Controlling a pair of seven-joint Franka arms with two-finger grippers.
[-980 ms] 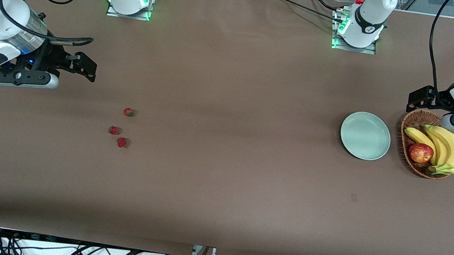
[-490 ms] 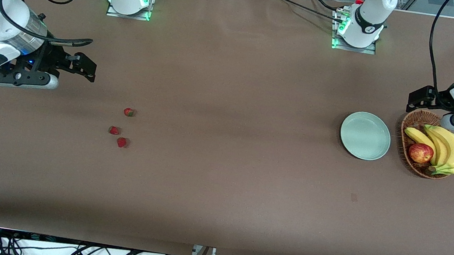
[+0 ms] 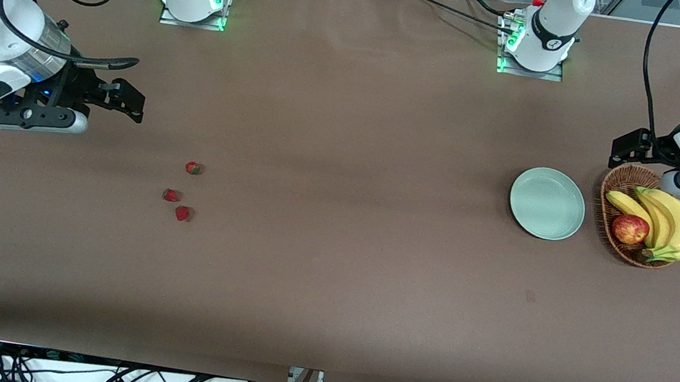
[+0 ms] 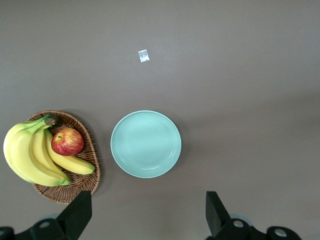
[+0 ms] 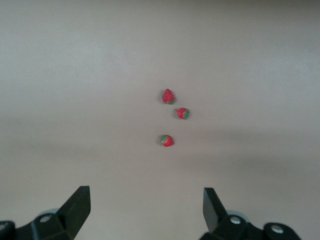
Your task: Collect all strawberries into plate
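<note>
With its fingers spread and holding nothing, the right gripper (image 3: 130, 105) hangs at the front view's upper left over bare table above the three strawberries (image 3: 183, 196) at middle left, while the left gripper (image 4: 147, 217), likewise spread, waits by the plate (image 3: 547, 203) at the frame's right.

Even, bright light (soft shadows); sharp

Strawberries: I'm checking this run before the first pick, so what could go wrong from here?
The three strawberries are tiny and lie close together, so the right gripper, jaws open, may knock a neighbour while taking one. They lie toward the right arm's end of the table, while the plate sits at the left arm's end, so each carry is long. The plate lies beside the basket, so a berry could land there. The left gripper waits.
</note>
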